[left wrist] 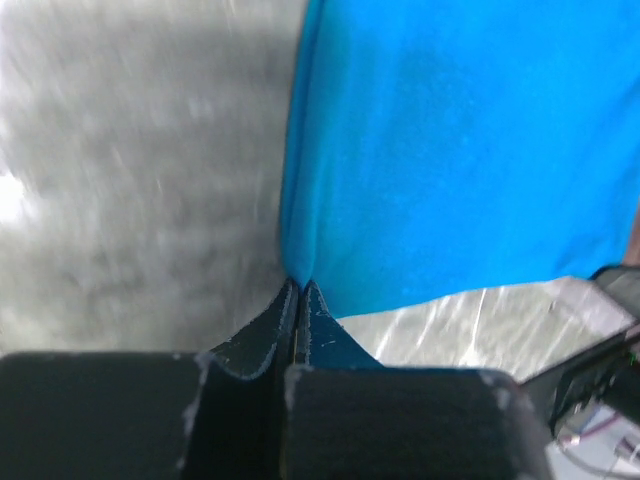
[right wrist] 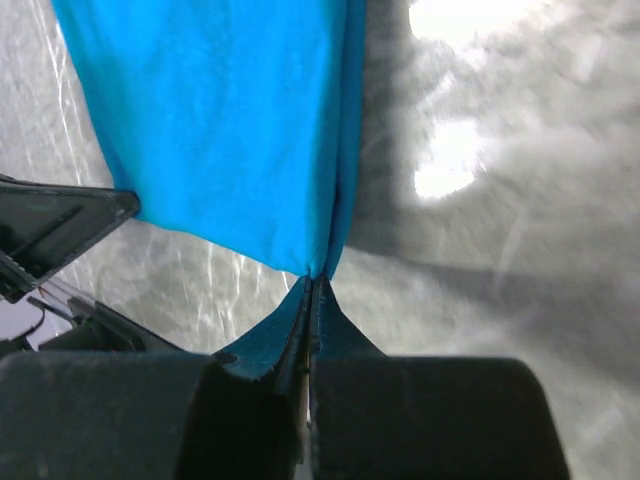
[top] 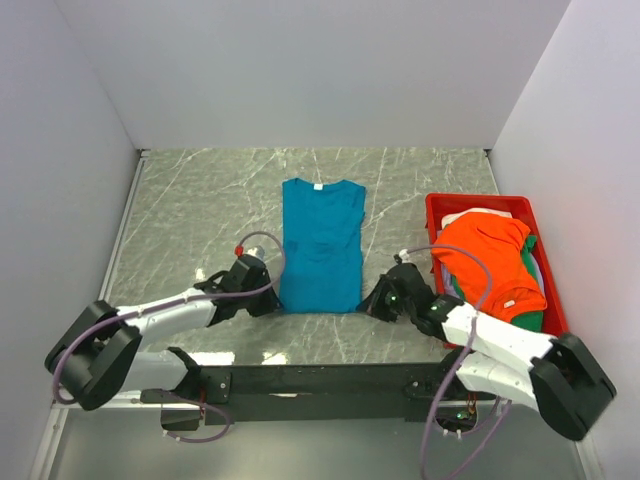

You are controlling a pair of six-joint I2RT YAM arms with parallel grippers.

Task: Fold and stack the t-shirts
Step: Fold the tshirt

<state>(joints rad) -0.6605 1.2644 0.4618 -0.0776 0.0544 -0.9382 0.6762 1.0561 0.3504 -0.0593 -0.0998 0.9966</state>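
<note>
The teal-blue t-shirt (top: 322, 245) lies on the table's middle, folded lengthwise into a narrow strip, white neck label at the far end. My left gripper (top: 272, 300) is shut on its near left hem corner, shown in the left wrist view (left wrist: 299, 283) with the blue cloth (left wrist: 460, 150) pinched at the tips. My right gripper (top: 372, 300) is shut on the near right hem corner, shown in the right wrist view (right wrist: 313, 277) with the cloth (right wrist: 220, 120) above. An orange t-shirt (top: 492, 262) lies on top of green (top: 530, 320) and white (top: 478, 215) ones in the bin.
A red plastic bin (top: 440, 204) stands at the right against the wall. White walls close the table on the left, back and right. A black rail (top: 320, 380) runs along the near edge between the arm bases.
</note>
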